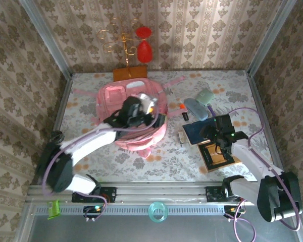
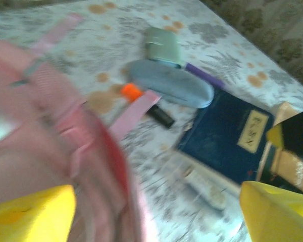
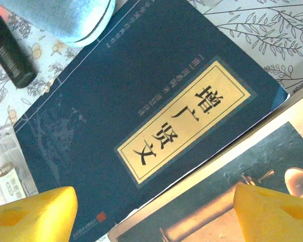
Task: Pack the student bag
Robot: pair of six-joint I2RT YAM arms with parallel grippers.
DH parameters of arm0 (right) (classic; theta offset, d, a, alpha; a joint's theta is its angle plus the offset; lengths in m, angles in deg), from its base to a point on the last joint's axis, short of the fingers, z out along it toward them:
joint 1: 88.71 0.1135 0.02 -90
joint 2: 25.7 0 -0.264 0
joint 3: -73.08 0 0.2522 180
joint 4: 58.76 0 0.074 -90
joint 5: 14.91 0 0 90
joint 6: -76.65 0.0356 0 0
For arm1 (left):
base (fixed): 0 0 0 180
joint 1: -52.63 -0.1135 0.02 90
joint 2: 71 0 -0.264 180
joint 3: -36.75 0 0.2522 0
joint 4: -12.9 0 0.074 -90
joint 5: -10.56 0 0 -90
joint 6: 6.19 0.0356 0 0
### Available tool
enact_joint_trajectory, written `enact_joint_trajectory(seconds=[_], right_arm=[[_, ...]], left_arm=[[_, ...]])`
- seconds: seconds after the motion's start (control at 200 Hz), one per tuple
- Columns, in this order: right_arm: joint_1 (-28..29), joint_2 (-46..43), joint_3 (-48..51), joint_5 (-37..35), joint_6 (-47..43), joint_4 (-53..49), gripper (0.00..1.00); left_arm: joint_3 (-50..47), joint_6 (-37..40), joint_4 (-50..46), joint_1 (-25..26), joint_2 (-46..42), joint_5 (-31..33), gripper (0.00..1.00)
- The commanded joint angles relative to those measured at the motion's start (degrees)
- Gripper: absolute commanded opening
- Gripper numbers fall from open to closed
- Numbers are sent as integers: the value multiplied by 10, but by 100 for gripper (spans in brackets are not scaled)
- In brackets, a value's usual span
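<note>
The student bag (image 1: 134,133), pink and soft, lies at mid-table, and its blurred fabric (image 2: 40,146) takes up the left of the left wrist view. My left gripper (image 1: 141,108) hovers over the bag's top, open, with nothing between its yellow fingertips (image 2: 30,214). My right gripper (image 1: 219,135) is open just above a dark blue book (image 3: 106,116) with a cream title label. That book partly overlaps a cream-bordered book (image 3: 242,176). Nothing sits between the right fingertips (image 3: 275,214).
To the right of the bag lie a blue case (image 1: 196,107), a green case (image 1: 206,95), an orange-capped black marker (image 2: 149,103) and a white packet (image 2: 204,184). A pink strap (image 2: 134,113) trails beside the marker. A gold stand with red ornaments (image 1: 136,43) is at the back wall.
</note>
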Motion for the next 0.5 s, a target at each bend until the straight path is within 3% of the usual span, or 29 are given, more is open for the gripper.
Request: enact_joint_trajectory(seconds=[0.0,0.15,0.495], right_arm=[[-14,28,3,40,14,44,81],[-18,55,-2,46,18,73,77],[-17,61,23,2,41,76,72]], left_arm=[[89,-8,-43,39,101,-60,77],[226,6,-116,65,232,-86,66],[401,-4,-211,86,409,-107,61]])
